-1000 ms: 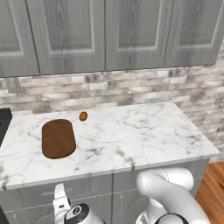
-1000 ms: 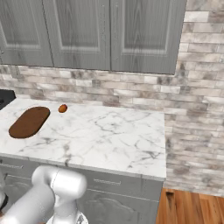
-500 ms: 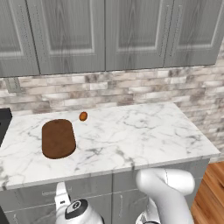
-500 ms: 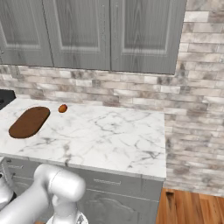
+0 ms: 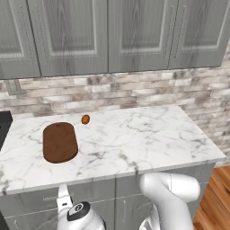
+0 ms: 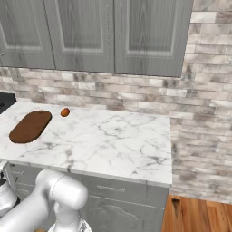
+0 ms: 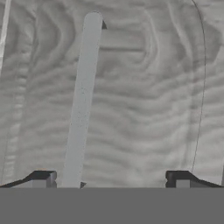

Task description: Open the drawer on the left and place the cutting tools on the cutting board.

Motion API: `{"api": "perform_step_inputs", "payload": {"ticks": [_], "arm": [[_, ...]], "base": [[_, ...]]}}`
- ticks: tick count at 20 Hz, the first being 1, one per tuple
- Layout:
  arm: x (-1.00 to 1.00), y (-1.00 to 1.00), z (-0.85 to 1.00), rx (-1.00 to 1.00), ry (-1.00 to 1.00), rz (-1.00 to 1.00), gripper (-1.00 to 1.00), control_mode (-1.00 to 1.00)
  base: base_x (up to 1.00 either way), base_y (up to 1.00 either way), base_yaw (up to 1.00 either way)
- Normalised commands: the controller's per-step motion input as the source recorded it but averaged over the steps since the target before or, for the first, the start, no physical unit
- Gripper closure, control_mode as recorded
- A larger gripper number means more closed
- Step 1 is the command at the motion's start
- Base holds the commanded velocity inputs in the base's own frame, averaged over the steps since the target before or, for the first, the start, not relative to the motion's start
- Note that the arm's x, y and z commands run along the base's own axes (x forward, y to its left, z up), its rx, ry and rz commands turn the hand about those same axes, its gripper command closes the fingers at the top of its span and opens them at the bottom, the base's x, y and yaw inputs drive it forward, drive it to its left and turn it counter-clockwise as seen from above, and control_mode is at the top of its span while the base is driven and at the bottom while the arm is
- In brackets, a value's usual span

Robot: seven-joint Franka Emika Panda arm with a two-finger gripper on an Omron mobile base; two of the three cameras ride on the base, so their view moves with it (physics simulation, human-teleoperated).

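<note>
Fingers [image 7: 43,178] spread wide, released; drawer [image 7: 140,109] handle [image 7: 83,105] runs between them, just beside the left one.

cutting board [image 5: 59,142]: flat on the counter [image 5: 134,139], toward its left end, nearer the back edge
oval object [image 5: 85,119]: on the counter, just behind the board's right rear corner, apart from it
wall cabinets [image 5: 108,33]: above the counter
drawer [image 5: 54,196]: under the counter's front edge, below the board
gripper [image 7: 111,180]: close before a panel, bar handle [image 7: 83,105] between its 2 fingertips, nearer 1
</note>
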Motion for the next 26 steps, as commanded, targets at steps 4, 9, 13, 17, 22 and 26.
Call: {"api": "perform_step_inputs", "payload": {"ticks": [4, 9, 13, 17, 22, 26], "arm": [[0.21, 0.11, -0.06, 0.0, 0.0, 0.0, -1.0, -1.0], [0.03, 0.22, -0.43, 0.0, -0.04, 0.0, -1.0, -1.0], [0.04, 0.16, -0.63, -0.01, -0.16, 0.0, -1.0, -1.0], [0.14, 0.15, -0.57, -0.06, -0.23, 0.0, -1.0, -1.0], [0.25, 0.2, -0.22, -0.03, -0.18, 0.0, -1.0, -1.0], [0.05, 0.24, 0.0, 0.0, 0.0, 0.0, -1.0, -1.0]], "base": [[0.0, 0.0, 0.0], [0.0, 0.0, 0.0], [0.0, 0.0, 0.0], [0.0, 0.0, 0.0], [0.0, 0.0, 0.0], [0.0, 0.0, 0.0]]}}
